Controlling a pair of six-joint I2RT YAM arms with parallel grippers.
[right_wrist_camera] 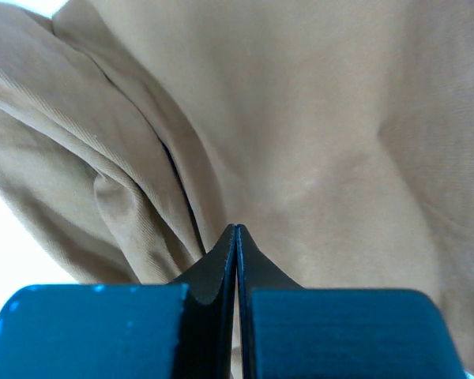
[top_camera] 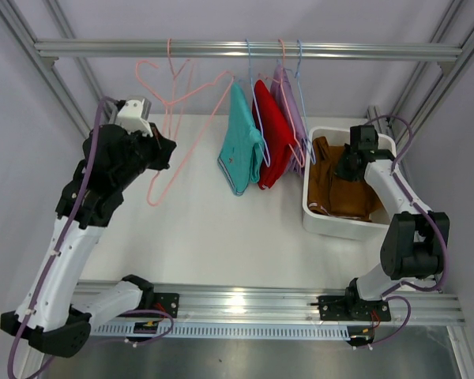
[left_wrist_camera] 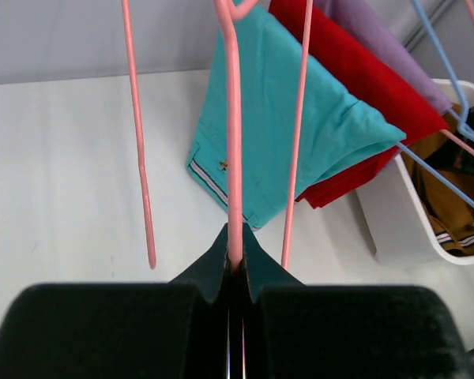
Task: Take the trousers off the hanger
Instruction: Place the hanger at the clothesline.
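1. Overhead, three pairs hang side by side from the rail: teal trousers, red trousers and lavender trousers, each folded over a thin wire hanger and overlapping the next.
2. Brown trousers lie crumpled in the white bin, which sits on the table to the right of the hanging pairs.
3. Each garment is mostly one colour. The teal pair has a striped band along its lower edge, and striped trim also shows on the brown pair in the left wrist view.
4. The left gripper is clamped on the wire of an empty pink hanger, left of the teal pair.
5. The right gripper is down in the bin with its fingers pressed together against the brown cloth. Whether any fold is caught between them cannot be told.
6. The lavender pair is mostly hidden behind the red one, and a blue hanger crosses in front of the bin.
7. The right wrist view shows only cloth, pale and close.
8. A small mark on the teal pair is too tiny to read.
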